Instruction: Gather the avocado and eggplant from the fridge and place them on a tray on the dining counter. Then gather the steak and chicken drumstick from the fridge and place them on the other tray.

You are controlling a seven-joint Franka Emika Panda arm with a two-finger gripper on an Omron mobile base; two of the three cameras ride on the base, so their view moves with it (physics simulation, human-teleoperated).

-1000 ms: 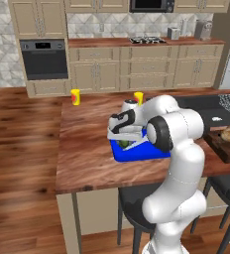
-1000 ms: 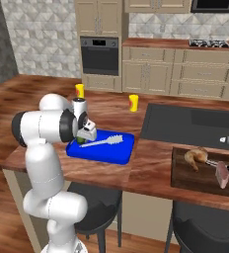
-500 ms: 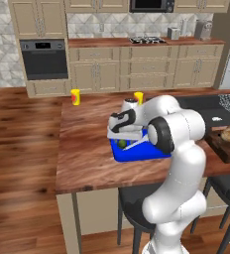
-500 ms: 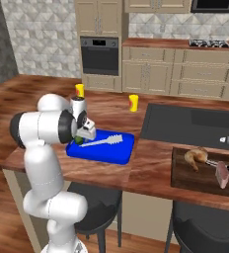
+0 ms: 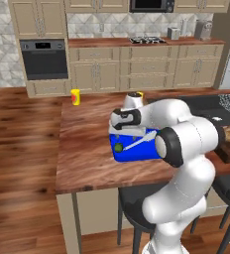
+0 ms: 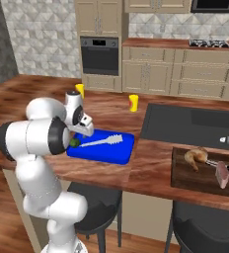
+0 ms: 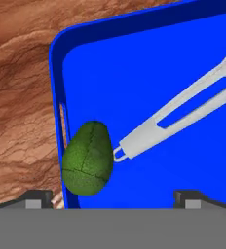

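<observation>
White tongs [image 7: 183, 114] are lying slantwise on blue, their looped end pointing toward the wooden counter [image 5: 87, 144]. Two yellow bottles [image 6: 80, 89] are standing on the counter's far side, well apart, the second one [image 6: 133, 103] sitting near a dark sink [image 6: 190, 126]. Behind, a black wall oven [image 5: 43, 59] is sitting among beige cabinets [image 5: 146, 67].

A smooth, uniformly blue plastic-looking finish is being shown by the tray [image 7: 149, 73], while a dull, pebbled green skin with faint creases is being displayed by the avocado [image 7: 87, 158]. The tongs [image 7: 183, 114] are being rendered in matt pale grey. Reddish-brown wood grain with a soft sheen is being presented by the dining counter [image 7: 22, 92].
</observation>
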